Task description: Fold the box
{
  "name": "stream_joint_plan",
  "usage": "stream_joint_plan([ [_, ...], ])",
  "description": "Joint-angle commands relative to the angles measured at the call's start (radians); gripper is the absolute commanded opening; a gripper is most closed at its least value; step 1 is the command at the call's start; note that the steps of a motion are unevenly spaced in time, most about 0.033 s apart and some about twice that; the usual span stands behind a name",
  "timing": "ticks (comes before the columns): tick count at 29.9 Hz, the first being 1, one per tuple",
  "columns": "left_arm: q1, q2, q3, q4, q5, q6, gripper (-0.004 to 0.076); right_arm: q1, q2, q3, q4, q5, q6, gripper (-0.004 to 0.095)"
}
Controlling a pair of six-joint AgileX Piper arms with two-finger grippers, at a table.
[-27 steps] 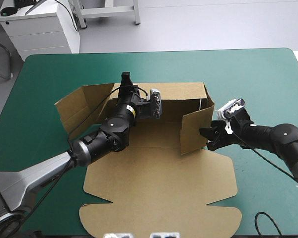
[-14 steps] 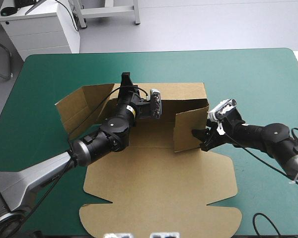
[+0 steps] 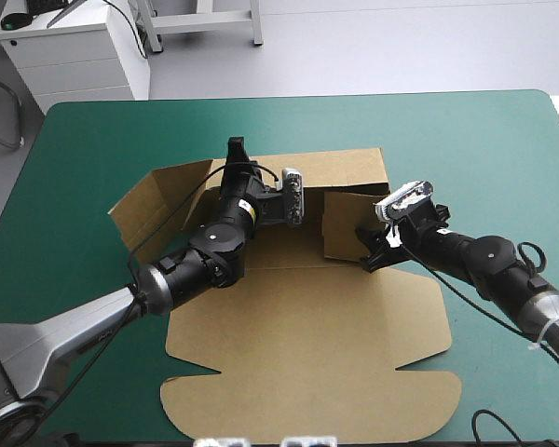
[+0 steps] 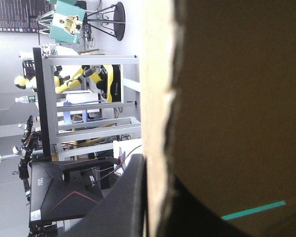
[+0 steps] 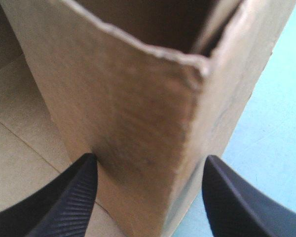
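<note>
**Right flap pushed inward, back wall held**

The right gripper (image 3: 367,249) has moved in toward the box's middle since the earlier frames and carried the right side flap (image 3: 341,223) with it. That flap stood out at the box's right edge and now stands upright well inside, near the left arm. The right wrist view shows the fingers (image 5: 64,197) spread apart. The flap's folded corner sits between them, unclamped, so this looks like a push, not a grasp.

The left gripper (image 3: 235,149) is at the top of the back wall (image 3: 345,168). In its wrist view the board edge runs between the two black fingers, so it is clamped on the box, likely steadying the wall. The left side flap (image 3: 154,200) leans outward, not yet raised. The sheet also looks shifted a little.

Judgement: the right side is being tucked. The left side and the front are not done.

The box (image 3: 298,326) lies mid-table, with its front panels flat toward the near edge. The teal-green cover (image 3: 93,140) shows all round it. Nothing else is on the table.
</note>
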Motion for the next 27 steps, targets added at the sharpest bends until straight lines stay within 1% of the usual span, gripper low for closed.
stream_joint_plan([
  [1,-0.012,-0.05,-0.031,0.035,-0.016,-0.017,-0.0008,0.003,-0.022,-0.026,0.011,-0.012,0.005,0.0473],
  [7,-0.012,-0.05,-0.031,0.033,-0.019,-0.017,-0.0008,0.003,-0.022,-0.026,-0.007,0.001,0.005,0.0163],
  [11,-0.012,-0.05,-0.031,0.033,-0.019,-0.017,-0.0008,0.003,-0.022,-0.026,-0.007,0.009,0.005,-0.0012],
  [23,-0.012,-0.05,-0.031,0.033,-0.02,-0.017,-0.0001,0.003,-0.022,-0.026,-0.006,0.01,0.023,-0.0018],
  [25,-0.012,-0.05,-0.031,0.035,-0.031,-0.017,0.0039,0.003,-0.022,-0.026,-0.006,0.005,0.04,-0.0018],
  [27,-0.022,-0.052,-0.031,0.035,-0.029,-0.017,0.0127,0.003,-0.022,-0.026,-0.006,0.003,0.041,-0.0018],
])
